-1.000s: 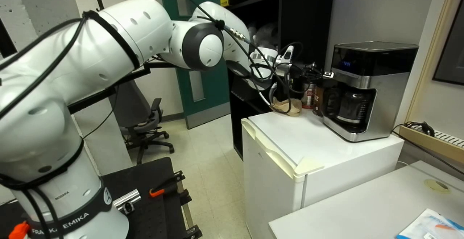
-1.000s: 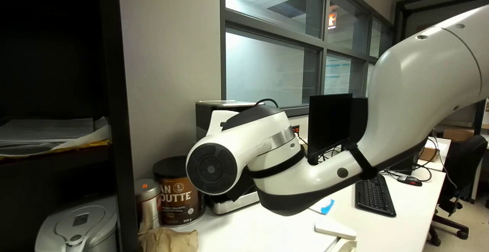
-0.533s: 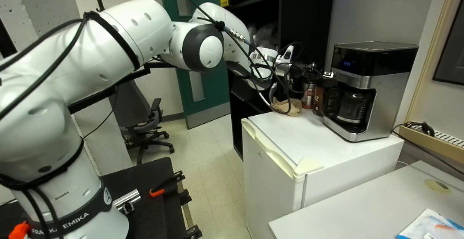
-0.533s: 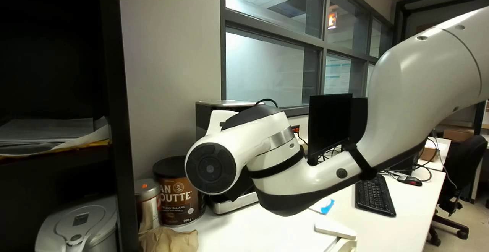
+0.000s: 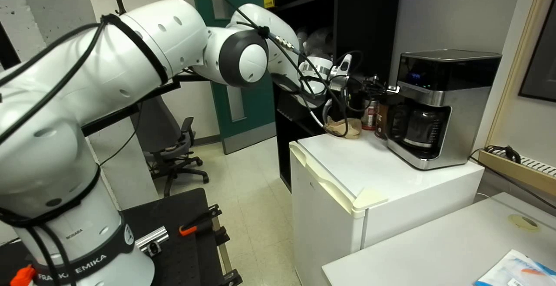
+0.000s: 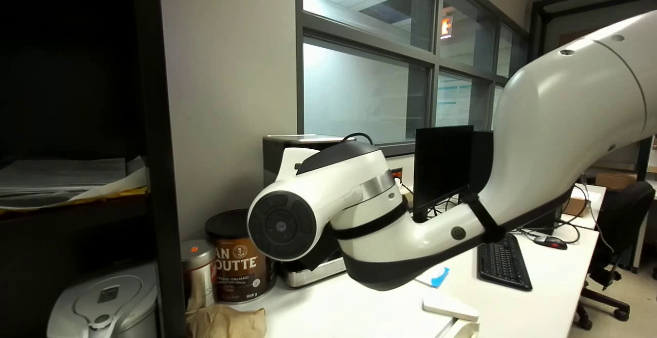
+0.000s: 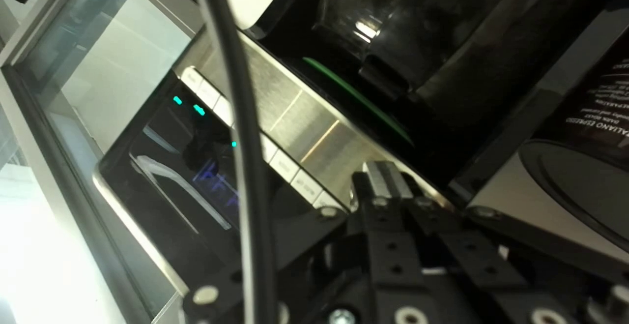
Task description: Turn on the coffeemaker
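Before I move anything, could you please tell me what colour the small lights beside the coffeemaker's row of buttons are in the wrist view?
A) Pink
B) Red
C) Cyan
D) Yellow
C, since in the wrist view small cyan lights glow on the dark panel of the coffeemaker, next to its row of buttons.
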Controlling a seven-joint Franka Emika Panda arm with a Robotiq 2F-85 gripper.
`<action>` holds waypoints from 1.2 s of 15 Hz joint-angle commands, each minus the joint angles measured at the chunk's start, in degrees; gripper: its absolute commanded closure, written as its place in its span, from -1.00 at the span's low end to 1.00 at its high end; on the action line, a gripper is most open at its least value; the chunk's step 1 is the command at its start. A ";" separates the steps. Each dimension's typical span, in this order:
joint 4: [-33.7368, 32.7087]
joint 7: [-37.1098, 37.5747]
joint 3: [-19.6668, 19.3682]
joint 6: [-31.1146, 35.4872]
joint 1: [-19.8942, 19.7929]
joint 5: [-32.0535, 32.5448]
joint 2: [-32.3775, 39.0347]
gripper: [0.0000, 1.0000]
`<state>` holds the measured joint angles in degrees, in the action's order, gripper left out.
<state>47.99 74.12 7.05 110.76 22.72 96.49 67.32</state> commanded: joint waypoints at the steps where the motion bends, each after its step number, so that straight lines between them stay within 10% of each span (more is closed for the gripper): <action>1: -0.47 -0.88 0.15 0.96 0.15 0.32 -0.11 0.99; 18: 24.26 3.55 1.32 6.92 -0.82 0.48 -15.17 0.99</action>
<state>63.42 75.08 8.10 116.20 22.75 96.66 58.29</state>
